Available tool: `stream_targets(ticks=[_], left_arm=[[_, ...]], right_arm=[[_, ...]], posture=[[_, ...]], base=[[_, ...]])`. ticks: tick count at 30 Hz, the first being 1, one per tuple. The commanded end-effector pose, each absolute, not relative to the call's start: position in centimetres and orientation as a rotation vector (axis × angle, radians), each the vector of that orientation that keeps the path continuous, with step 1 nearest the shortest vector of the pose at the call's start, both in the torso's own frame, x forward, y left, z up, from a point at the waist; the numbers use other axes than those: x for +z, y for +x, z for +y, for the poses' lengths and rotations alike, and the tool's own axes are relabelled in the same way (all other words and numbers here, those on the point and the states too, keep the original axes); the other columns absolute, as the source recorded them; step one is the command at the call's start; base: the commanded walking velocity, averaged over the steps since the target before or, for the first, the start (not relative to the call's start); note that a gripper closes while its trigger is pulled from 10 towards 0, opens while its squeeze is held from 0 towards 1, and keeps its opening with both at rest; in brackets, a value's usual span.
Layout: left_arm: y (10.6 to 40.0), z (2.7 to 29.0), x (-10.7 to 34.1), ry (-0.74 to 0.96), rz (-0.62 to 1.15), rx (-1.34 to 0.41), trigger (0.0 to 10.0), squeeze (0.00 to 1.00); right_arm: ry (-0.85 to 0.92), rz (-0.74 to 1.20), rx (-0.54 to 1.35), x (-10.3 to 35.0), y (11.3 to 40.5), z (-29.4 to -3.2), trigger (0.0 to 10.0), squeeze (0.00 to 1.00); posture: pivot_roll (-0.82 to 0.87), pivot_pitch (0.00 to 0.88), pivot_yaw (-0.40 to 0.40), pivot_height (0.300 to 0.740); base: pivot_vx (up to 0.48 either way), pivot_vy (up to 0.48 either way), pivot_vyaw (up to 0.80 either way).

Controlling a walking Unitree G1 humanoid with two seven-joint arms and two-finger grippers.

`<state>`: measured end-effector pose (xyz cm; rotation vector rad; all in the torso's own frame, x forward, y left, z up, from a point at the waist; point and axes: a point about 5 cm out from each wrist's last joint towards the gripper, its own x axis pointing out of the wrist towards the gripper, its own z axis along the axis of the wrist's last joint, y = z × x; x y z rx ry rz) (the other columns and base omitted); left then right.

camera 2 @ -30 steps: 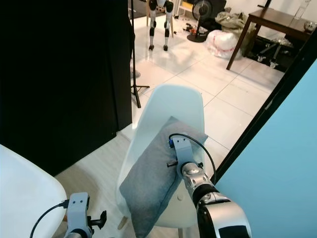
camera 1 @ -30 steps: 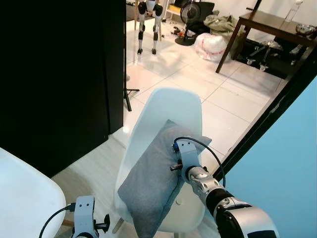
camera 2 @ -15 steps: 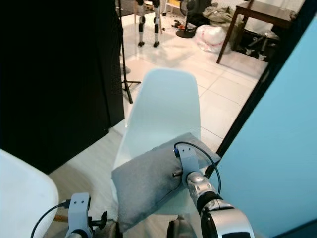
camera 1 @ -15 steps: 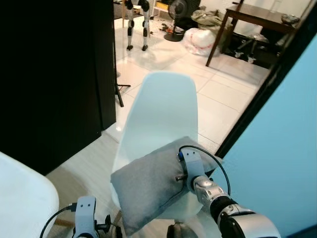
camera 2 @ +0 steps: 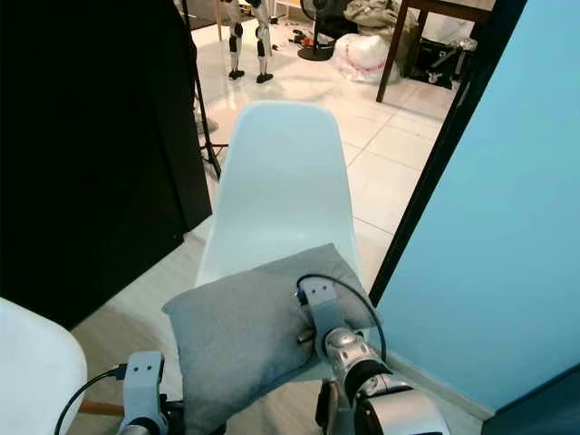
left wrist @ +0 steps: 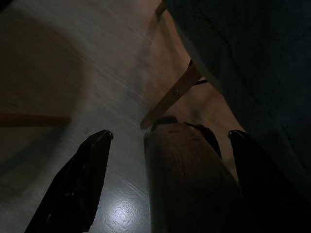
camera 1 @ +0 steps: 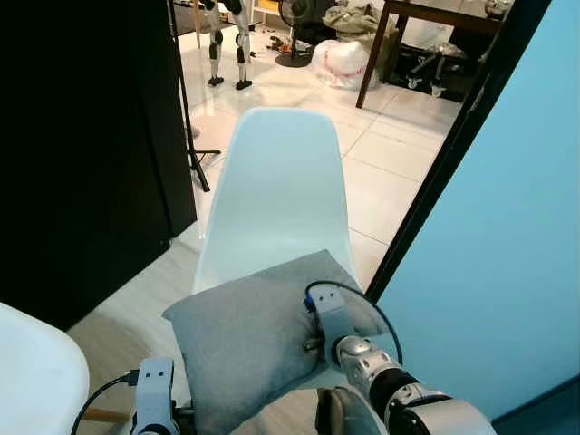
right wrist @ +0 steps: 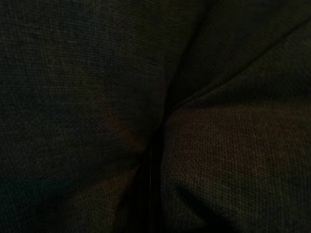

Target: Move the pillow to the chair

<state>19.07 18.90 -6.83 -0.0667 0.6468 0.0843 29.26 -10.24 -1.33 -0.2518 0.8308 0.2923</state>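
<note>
Since 1 second earlier, the pillow had gone from leaning upright against the backrest to lying nearly flat on the seat of the white chair, its near corner overhanging the seat's front edge.

Judging by that, the move looked almost done; what seemed left was to let go and draw the arm back.

Below the pillow's near-left corner, the left tool hung idle, its 2 fingers spread wide over the floor with nothing between them. At the pillow's right edge, the right tool was buried in the grey cloth, whose bunched folds suggested a pinch, though I could not tell for certain.
</note>
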Motion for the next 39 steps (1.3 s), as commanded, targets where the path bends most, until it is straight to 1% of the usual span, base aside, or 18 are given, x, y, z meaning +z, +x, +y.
stream_targets(ticks=[1,7,14,17,18,20,21,22,23,24,25,27,34,35,38,39], left_arm=[[18.5,18.7,-7.2,-0.061,0.668,0.073,10.0,0.00],[18.5,18.7,-7.2,-0.063,0.668,0.073,10.0,0.00],[18.6,18.6,-7.2,-0.063,0.668,0.070,10.0,0.00],[18.7,18.6,-7.1,-0.076,0.667,0.079,10.0,0.00],[19.2,18.8,-6.8,-0.171,0.636,0.141,10.0,0.00],[19.2,18.8,-6.8,-0.171,0.636,0.141,10.0,0.00],[20.3,19.2,-6.1,-0.309,0.558,0.209,10.0,0.00],[21.4,19.4,-5.2,-0.374,0.486,0.229,10.0,0.00],[21.4,19.4,-5.2,-0.374,0.486,0.229,10.0,0.00],[22.4,19.5,-4.4,-0.400,0.426,0.224,10.0,0.00],[23.3,19.5,-3.7,-0.390,0.387,0.204,10.0,0.00],[23.8,19.4,-3.3,-0.374,0.370,0.186,10.0,0.00],[23.9,19.0,-3.2,-0.333,0.382,0.152,10.0,0.00],[23.1,18.4,-4.0,-0.283,0.433,0.119,10.0,0.00],[22.8,18.2,-4.3,-0.268,0.451,0.112,10.0,0.00],[22.2,18.2,-4.7,-0.272,0.471,0.120,10.0,0.00]], right_arm=[[-0.299,0.899,0.339,-2.6,27.7,-9.5,10.0,0.00],[-0.289,0.856,0.279,-2.2,28.2,-9.6,10.0,0.00],[-0.301,0.863,0.324,-2.4,27.9,-9.0,10.0,0.00],[-0.314,0.891,0.364,-3.0,27.1,-8.8,10.0,0.00],[-0.317,0.902,0.379,-3.2,26.8,-8.7,10.0,0.00],[-0.317,0.902,0.379,-3.2,26.8,-8.7,10.0,0.00],[-0.318,0.909,0.395,-3.4,26.5,-8.6,10.0,0.00],[-0.316,0.911,0.404,-3.5,26.4,-8.5,10.0,0.00],[-0.316,0.911,0.404,-3.5,26.4,-8.5,10.0,0.00],[-0.320,0.911,0.415,-3.6,26.2,-8.4,10.0,0.00],[-0.322,0.908,0.428,-3.7,26.1,-8.2,10.0,0.00],[-0.323,0.905,0.439,-3.7,26.0,-8.0,10.0,0.00],[-0.323,0.896,0.464,-3.6,26.0,-7.6,10.0,0.00],[-0.296,0.899,0.491,-3.5,26.1,-7.3,10.0,1.00],[-0.277,0.904,0.496,-3.5,26.1,-7.2,10.0,1.00],[-0.248,0.903,0.510,-3.4,26.1,-7.1,10.0,1.00]], posture=[[0.12,0.085,-0.101,0.611],[0.12,0.084,-0.100,0.611],[0.12,0.086,-0.101,0.611],[0.11,0.088,-0.100,0.611],[0.11,0.090,-0.101,0.611],[0.11,0.090,-0.101,0.611],[0.11,0.096,-0.101,0.611],[0.11,0.096,-0.102,0.611],[0.11,0.096,-0.102,0.611],[0.11,0.099,-0.102,0.611],[0.10,0.097,-0.101,0.611],[0.10,0.098,-0.101,0.611],[0.10,0.095,-0.097,0.611],[0.10,0.096,-0.101,0.611],[0.10,0.096,-0.101,0.611],[0.10,0.096,-0.102,0.611]], base=[[0.000,0.000,0.00],[0.000,0.000,0.00],[0.000,0.000,0.00],[0.000,0.000,0.00],[0.000,0.000,0.00],[0.000,0.000,0.00],[0.000,0.000,0.00],[0.000,0.000,0.00],[0.000,0.000,0.00],[0.000,0.000,0.00],[0.000,0.000,0.00],[0.000,0.000,0.00],[0.000,0.000,0.00],[0.000,0.000,0.00],[0.000,0.000,0.00],[0.000,0.000,0.00]])
